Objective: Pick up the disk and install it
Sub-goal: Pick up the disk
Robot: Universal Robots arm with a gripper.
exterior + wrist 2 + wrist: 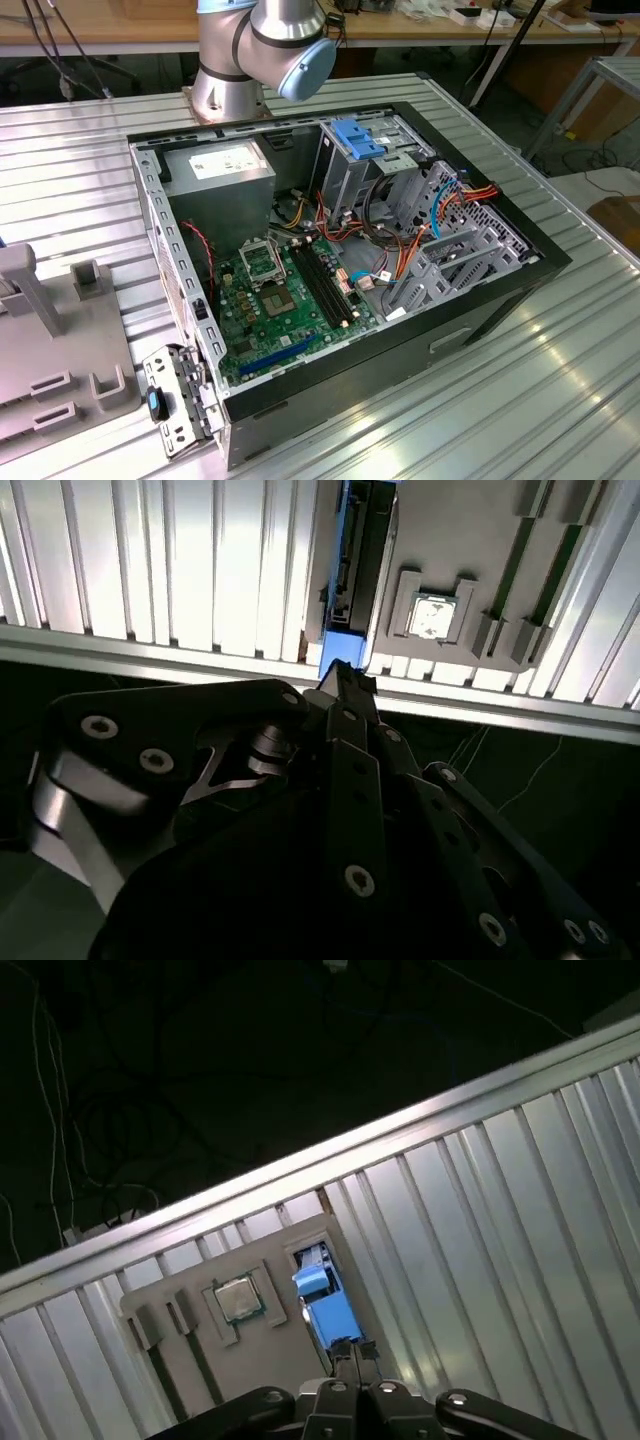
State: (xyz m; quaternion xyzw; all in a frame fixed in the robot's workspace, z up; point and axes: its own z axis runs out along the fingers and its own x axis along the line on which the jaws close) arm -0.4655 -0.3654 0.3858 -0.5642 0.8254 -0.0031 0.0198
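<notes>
The disk [350, 570], a dark slab with bright blue rails, appears to stand on edge in a slot of a grey fixture plate [470, 540], which lies close to one edge of the worktop [150, 570]. In both wrist views the gripper [340, 675] hangs above the disk [325, 1310] and apart from it. The black fingertips of the gripper [350, 1352] seem drawn together with nothing between them. Just beside the disk, on the same fixture plate [180, 1345], a small square silver chip [237, 1298] sits in its own holder. Judging from this, the task is at its very start: the disk is not yet grasped or lifted, and both the pick-up and the fitting into the computer remain to be done. In the exterior view an open computer case [480, 320] lies on its side near the middle of the worktop [500, 420]. It shows a green motherboard [280, 300], bundles of coloured cables and a metal drive cage topped by a blue latch piece [358, 138]. The arm [265, 50] rises from the worktop's far edge behind the case. The worktop is ribbed silver metal, bright with reflected light. Past its edge the wrist views show dark floor with loose wires. Wooden tables [450, 30] stand in the background of the room.
</notes>
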